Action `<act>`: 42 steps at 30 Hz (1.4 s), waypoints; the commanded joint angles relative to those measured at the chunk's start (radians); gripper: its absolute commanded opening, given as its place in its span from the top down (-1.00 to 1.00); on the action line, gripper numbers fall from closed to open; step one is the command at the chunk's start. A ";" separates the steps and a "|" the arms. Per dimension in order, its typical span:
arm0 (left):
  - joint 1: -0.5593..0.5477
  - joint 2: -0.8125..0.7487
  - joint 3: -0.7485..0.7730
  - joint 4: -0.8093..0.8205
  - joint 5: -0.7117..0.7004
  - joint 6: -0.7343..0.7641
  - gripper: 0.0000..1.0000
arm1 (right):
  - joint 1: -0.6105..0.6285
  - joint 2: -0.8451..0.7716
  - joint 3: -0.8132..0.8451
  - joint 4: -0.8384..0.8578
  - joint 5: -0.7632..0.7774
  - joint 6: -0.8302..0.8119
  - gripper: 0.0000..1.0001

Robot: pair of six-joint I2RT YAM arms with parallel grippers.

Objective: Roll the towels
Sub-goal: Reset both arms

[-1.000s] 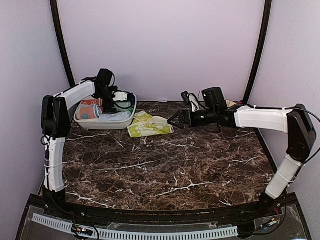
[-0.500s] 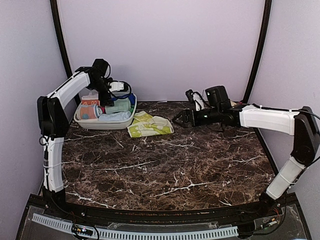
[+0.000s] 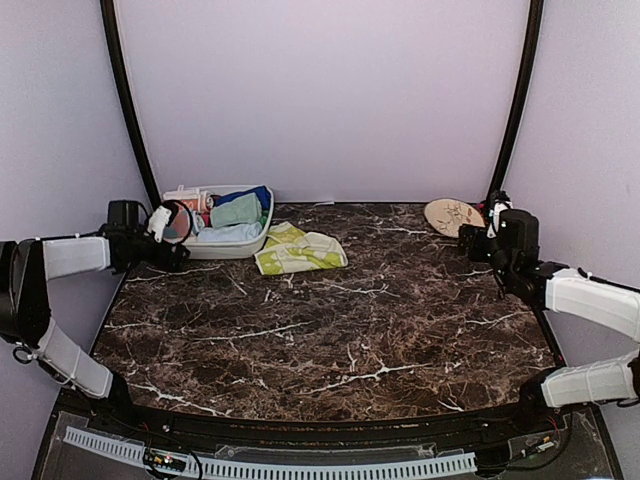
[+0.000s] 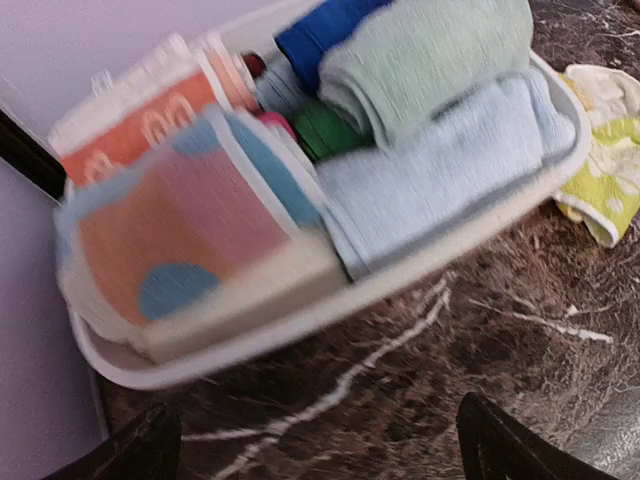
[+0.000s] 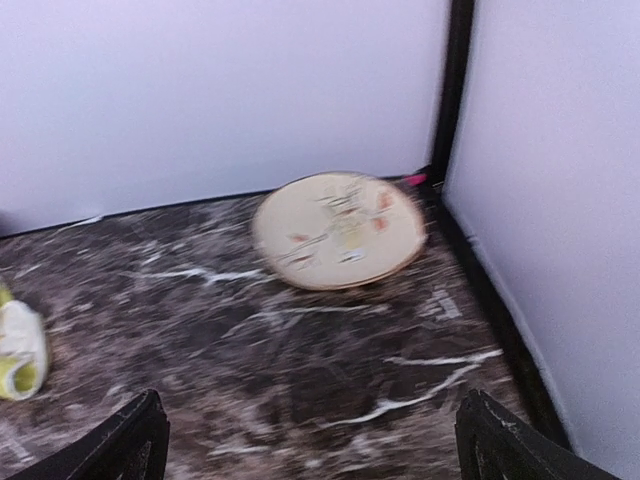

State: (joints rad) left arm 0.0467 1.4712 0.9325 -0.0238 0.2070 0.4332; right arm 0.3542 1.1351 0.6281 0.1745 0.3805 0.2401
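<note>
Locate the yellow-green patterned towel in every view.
Top external: the yellow-green towel lies just right of the white basin.
Left wrist: the towel shows at the right edge, beyond the basin.
Right wrist: only a corner, far left edge.
Shared landmark: the marble table.

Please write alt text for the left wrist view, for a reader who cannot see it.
A white tub holds towels packed together: mint green, pale blue, royal blue, one orange-and-blue. It stands on a dark marble table beside a yellow-green towel; the open left pincer shows below, empty.
</note>
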 commanded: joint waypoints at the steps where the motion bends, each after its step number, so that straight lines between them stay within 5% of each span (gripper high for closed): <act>1: 0.002 -0.050 -0.359 0.576 0.054 -0.253 -0.98 | -0.051 -0.028 -0.171 0.343 0.387 -0.165 -1.00; 14: 0.005 0.106 -0.433 0.857 -0.055 -0.358 -0.98 | -0.224 0.228 -0.355 0.867 0.137 -0.204 -1.00; 18: 0.005 0.056 -0.604 1.116 -0.112 -0.379 -0.98 | -0.279 0.320 -0.375 0.999 0.022 -0.204 -1.00; 20: 0.005 0.101 -0.716 1.418 -0.133 -0.382 -0.98 | -0.312 0.360 -0.386 1.059 -0.065 -0.199 -1.00; 27: 0.003 0.084 -0.663 1.251 -0.117 -0.378 -0.98 | -0.359 0.402 -0.397 1.112 -0.223 -0.200 -1.00; 42: 0.001 0.096 -0.664 1.283 -0.099 -0.364 -0.98 | -0.360 0.397 -0.406 1.118 -0.230 -0.202 -1.00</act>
State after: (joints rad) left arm 0.0475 1.5723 0.2634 1.2259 0.0963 0.0605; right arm -0.0002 1.5314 0.2276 1.2419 0.1585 0.0422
